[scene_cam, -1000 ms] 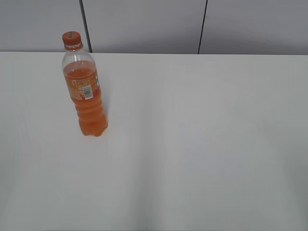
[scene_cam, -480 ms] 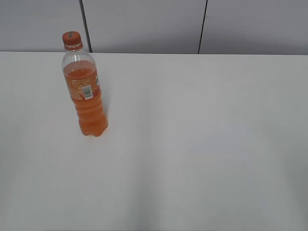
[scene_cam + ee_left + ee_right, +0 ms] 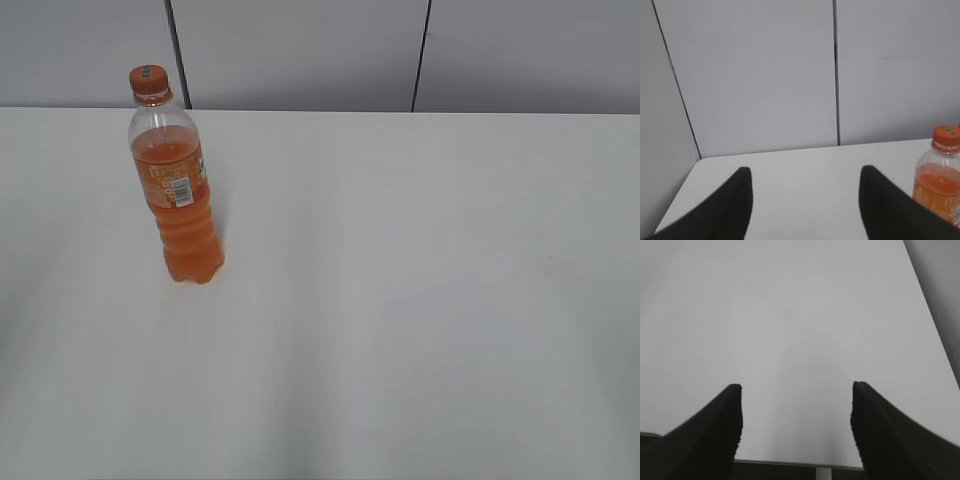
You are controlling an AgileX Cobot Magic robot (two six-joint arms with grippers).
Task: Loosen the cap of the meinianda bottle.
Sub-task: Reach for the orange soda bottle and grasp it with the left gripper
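Cap (image 3: 149, 78) seated on the meinianda bottle (image 3: 177, 190), orange neck ring directly under it, no visible gap; bottle upright on the white table (image 3: 420, 280), barcode patch facing the exterior camera. Compared with the two earlier exterior frames the bottle, cap and table look the same: no shift, no arm entering that view. Judgement: the task has not started; cap presumably at factory tightness. Left gripper (image 3: 805, 200): fingers (image 3: 735, 200) spread wide, nothing between them; bottle stands ahead of and outside the right-hand finger, well apart, cap roughly level with the fingertips in the left wrist view. Only the upper bottle shows there, cut by the frame edge. Right gripper (image 3: 796, 412): fingers (image 3: 872, 425) likewise spread, empty, aimed down at bare tabletop near its front edge; bottle not in the right wrist view at all. Next move, as I read it: one gripper must clamp the ribbed body to hold it against rotation while the other closes on the cap. Risk: a tall, narrow bottle is easily tipped by an off-centre approach.
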